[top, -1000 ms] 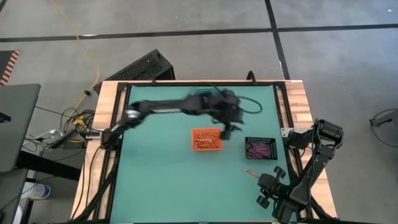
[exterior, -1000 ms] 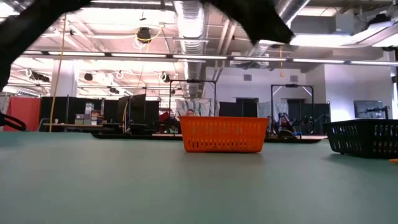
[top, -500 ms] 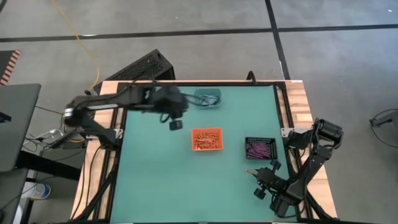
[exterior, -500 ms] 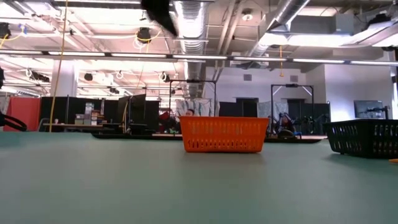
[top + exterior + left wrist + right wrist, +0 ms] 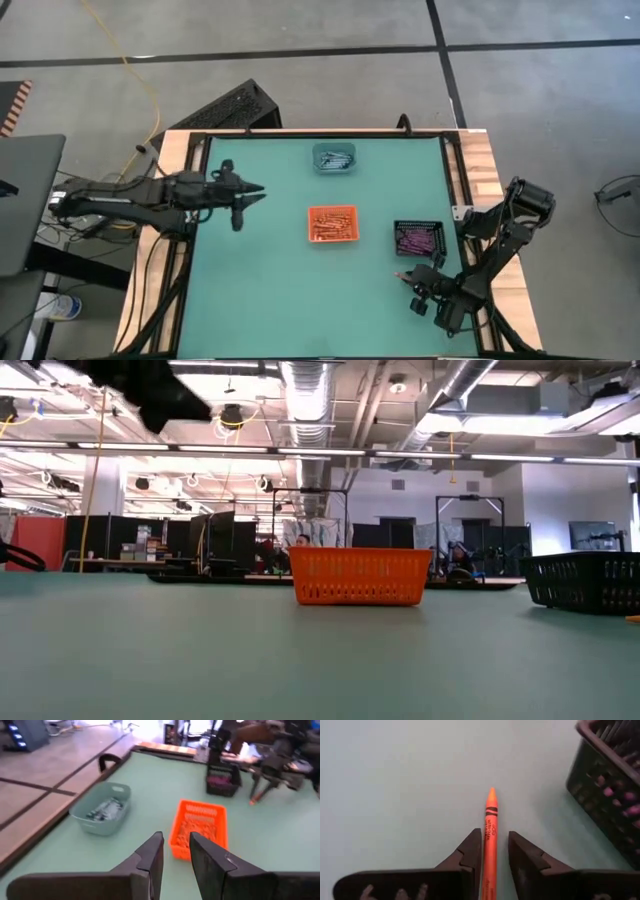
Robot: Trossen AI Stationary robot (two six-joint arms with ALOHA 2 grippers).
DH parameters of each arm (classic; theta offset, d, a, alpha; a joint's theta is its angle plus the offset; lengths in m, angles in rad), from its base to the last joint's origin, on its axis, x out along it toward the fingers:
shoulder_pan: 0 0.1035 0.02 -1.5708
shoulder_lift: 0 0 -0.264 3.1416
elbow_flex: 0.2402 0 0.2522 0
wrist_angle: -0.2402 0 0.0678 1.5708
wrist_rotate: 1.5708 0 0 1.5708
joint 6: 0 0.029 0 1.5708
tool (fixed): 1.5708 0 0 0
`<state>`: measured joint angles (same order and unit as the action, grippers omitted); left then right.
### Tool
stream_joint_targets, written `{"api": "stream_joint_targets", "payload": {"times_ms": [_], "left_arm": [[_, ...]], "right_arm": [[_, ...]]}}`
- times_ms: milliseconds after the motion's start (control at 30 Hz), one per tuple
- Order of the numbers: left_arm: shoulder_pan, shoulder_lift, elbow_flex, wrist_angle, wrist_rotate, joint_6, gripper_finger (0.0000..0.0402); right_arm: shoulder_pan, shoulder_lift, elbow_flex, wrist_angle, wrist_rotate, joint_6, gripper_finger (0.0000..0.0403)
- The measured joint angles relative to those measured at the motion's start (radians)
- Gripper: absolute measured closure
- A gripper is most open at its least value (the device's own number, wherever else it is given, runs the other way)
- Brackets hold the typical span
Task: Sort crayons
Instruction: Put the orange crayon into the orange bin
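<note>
step: right gripper (image 5: pixel 494 851) is low over the table (image 5: pixel 260 290), its two fingers either side of a lone orange crayon (image 5: pixel 490 837). Looks like the pick, not yet closed.
right jaws: parted, a narrow gap each side of the crayon, nothing clamped as far as I can see.
crayon location: flat on the table mat, just beside the black tray (image 5: pixel 610 790), tip pointing away from the wrist; in the high view it's the small red stick (image 5: pixel 403 276) below the black tray (image 5: pixel 419 238).
how to do it well: stay centred on the stick's axis, get fingertips down to the mat before closing, grip mid-length so it doesn't pivot. Lift straight up; the black tray wall is near, so don't swing toward it. Judging by colour it belongs in the orange tray (image 5: pixel 332 223).
left gripper: (image 5: pixel 175 851) hangs above the table's left edge, aimed across at the trays, jaws slightly apart, empty. Still drawing back to the left.
sorted so far: orange tray holds orange-red sticks, black tray pink-purple ones, teal tray (image 5: pixel 334 158) blue-grey ones. This crayon is the only loose one I can see.
materials: crayon is a thin paper-wrapped cylinder with black bands and a blunt cone tip; waxy, will roll and can snap if squeezed hard. Orange and black trays are slotted plastic baskets, teal tray is solid-walled with rounded corners. Mat is matte green, smooth; wood border.
</note>
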<state>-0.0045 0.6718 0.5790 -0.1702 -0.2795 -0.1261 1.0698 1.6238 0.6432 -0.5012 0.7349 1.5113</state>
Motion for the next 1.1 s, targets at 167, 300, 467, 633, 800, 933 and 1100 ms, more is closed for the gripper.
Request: {"api": "stream_joint_targets", "payload": {"times_ms": [167, 300, 467, 633, 800, 933, 1100], "left_arm": [[-0.053, -0.147, -0.123, 0.041, -0.017, 0.016, 0.0319], [-0.102, -0.28, -0.264, 0.132, -0.102, 0.017, 0.0319], [-0.114, -0.412, -0.385, 0.199, -0.148, 0.016, 0.0319], [-0.114, -0.492, -0.42, 0.179, -0.147, 0.016, 0.0319], [-0.114, -0.511, -0.421, 0.155, -0.118, 0.016, 0.0319], [-0.114, -0.502, -0.421, 0.154, -0.101, 0.016, 0.0319], [-0.114, -0.495, -0.421, 0.153, -0.098, 0.008, 0.0319]], "right_arm": [[-0.002, 0.031, -0.042, 0.112, 0.016, -0.044, 0.0311], [-0.005, 0.047, -0.038, 0.11, 0.017, -0.046, 0.0333], [-0.006, 0.021, -0.038, 0.095, -0.008, -0.022, 0.0386], [-0.023, -0.036, -0.042, 0.079, -0.022, -0.028, 0.0396], [-0.115, -0.14, 0.014, 0.073, 0.007, -0.245, 0.04], [-0.245, -0.207, 0.092, 0.1, 0.028, -0.596, 0.0401], [-0.456, -0.243, 0.151, 0.298, -0.032, -1.158, 0.0402]]}}
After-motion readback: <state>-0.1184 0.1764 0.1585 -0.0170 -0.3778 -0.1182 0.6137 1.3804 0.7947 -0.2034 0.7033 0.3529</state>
